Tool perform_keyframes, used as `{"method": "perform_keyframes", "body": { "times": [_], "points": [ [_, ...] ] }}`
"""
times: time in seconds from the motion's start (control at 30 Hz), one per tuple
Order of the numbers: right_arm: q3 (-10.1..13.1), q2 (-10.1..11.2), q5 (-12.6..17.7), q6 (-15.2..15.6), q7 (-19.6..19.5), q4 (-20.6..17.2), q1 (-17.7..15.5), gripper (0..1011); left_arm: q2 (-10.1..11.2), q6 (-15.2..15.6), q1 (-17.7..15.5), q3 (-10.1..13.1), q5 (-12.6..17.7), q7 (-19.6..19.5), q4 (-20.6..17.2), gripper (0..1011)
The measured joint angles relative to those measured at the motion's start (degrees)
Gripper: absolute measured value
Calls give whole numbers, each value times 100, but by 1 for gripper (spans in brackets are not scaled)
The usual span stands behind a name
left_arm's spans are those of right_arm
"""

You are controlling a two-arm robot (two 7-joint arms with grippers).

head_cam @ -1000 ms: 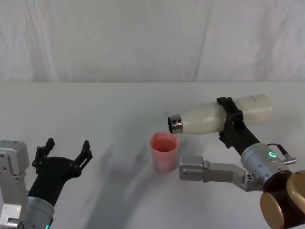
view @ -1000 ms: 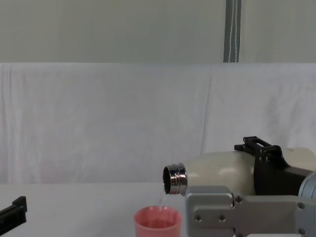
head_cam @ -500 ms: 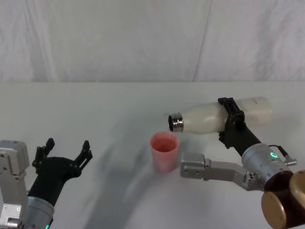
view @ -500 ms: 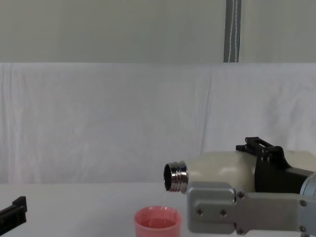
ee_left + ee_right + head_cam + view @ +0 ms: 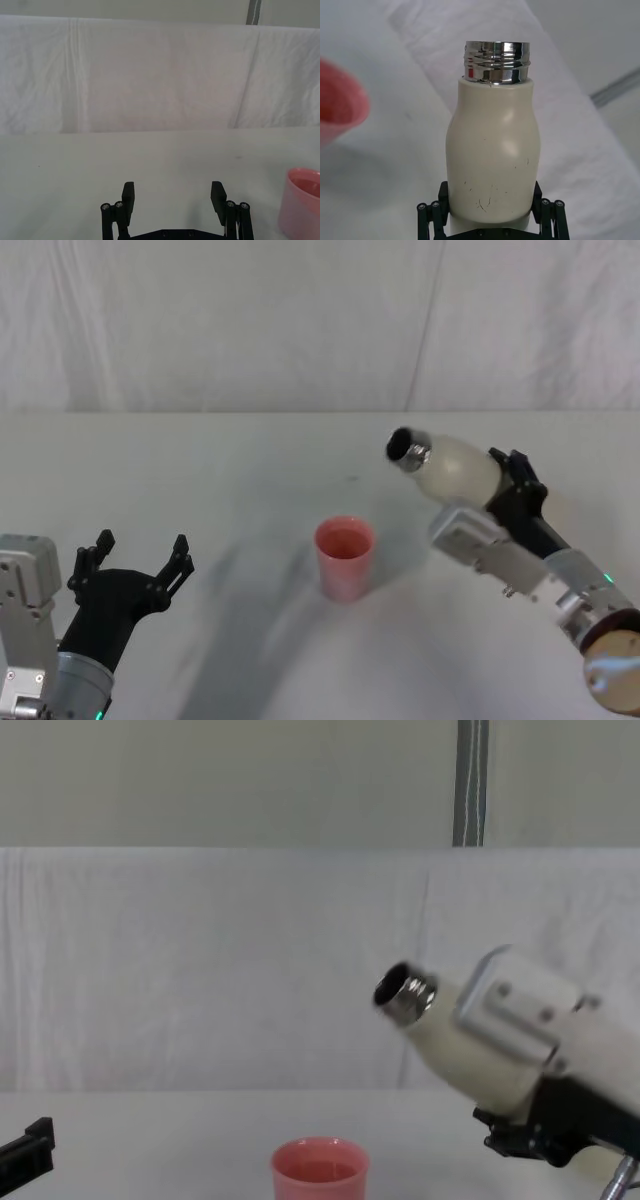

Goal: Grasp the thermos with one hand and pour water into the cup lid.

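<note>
we find the right pincer (image 5: 490,220) clamped on the tall cream-white steel-necked thermos (image 5: 455,467), neck tilted up, right of the small pink cup lid (image 5: 344,557) holding water. we advise righting it smoothly. left pincer (image 5: 173,205) idle, spread empty.

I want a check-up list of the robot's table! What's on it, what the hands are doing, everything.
Surface: white table, bare apart from the cup lid.
Job's things: pink cup lid upright, with liquid inside; cream thermos held in the air, neck tilted upward, to the cup lid's right.
Clutter: nothing seen.
Grippers: right gripper shut on the thermos; left gripper open, low at the left.
Cables: nothing seen.
Surroundings: white cloth backdrop.
</note>
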Motion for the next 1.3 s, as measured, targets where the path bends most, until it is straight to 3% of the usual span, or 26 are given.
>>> {"method": "perform_keyframes", "body": {
  "times": [0.03, 0.07, 0.2, 0.4, 0.83, 1.3],
  "points": [
    [0, 0, 0, 0, 0, 0, 0, 956, 0, 0, 0, 0, 0, 0, 0, 1001],
    [135, -73, 300, -94, 0, 9, -55, 956, 0, 0, 0, 0, 0, 0, 0, 1001],
    [402, -194, 881, -250, 12, -9, -174, 956, 0, 0, 0, 1, 0, 0, 0, 1001],
    [604, -270, 1377, -372, 53, -60, -248, 956, 0, 0, 0, 0, 0, 0, 0, 1001],
    [1239, -535, 2930, -882, 151, -57, -453, 956, 0, 0, 0, 0, 0, 0, 0, 1001],
    [1496, -625, 3769, -965, 219, 48, -551, 956, 0, 0, 0, 0, 0, 0, 0, 1001]
  ]
}}
